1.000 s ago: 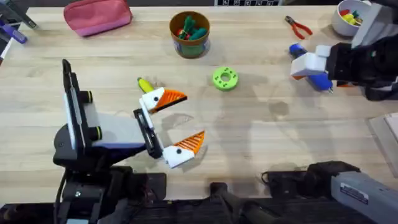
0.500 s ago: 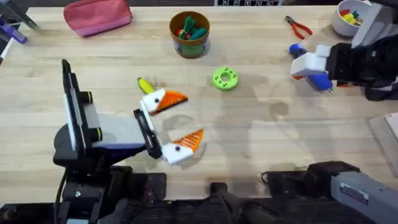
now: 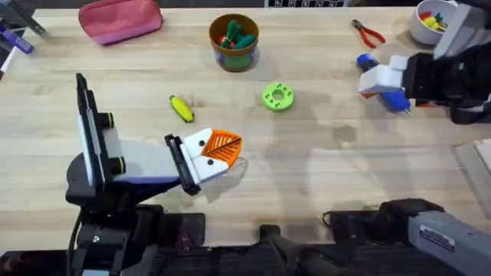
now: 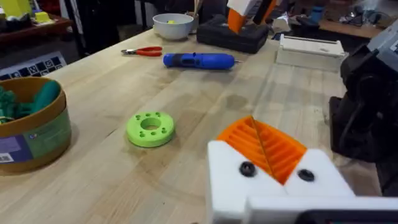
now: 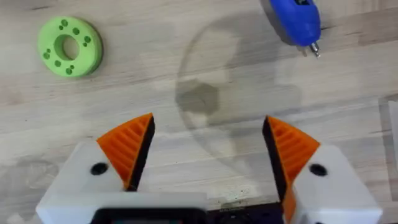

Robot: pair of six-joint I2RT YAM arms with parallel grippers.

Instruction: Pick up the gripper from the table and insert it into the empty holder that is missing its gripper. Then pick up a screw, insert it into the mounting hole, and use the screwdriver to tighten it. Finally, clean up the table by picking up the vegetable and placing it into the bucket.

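Observation:
The yellow vegetable (image 3: 182, 108) with a green end lies loose on the table, just up and left of my left gripper (image 3: 222, 147). That gripper is shut with nothing in it, its orange pads pressed together in the left wrist view (image 4: 255, 127). The brown-orange bucket (image 3: 234, 61) stands at the back centre with green and red toy pieces inside (image 4: 37, 134). The blue screwdriver (image 3: 395, 100) lies at the far right, partly under my right gripper (image 3: 376, 83). My right gripper (image 5: 208, 134) hovers open and empty, with the screwdriver's tip (image 5: 292, 18) beyond it. The loose gripper, holder and screw are out of view.
A green ring (image 3: 278, 97) with small holes lies mid-table. Red-handled pliers (image 3: 368, 33) and a white bowl (image 3: 422, 31) of colourful bits sit at the back right. A pink pouch (image 3: 120, 19) lies at the back left.
My left gripper has gone from wide open to shut without moving away from the vegetable, which stays on the table. The right arm has not moved.

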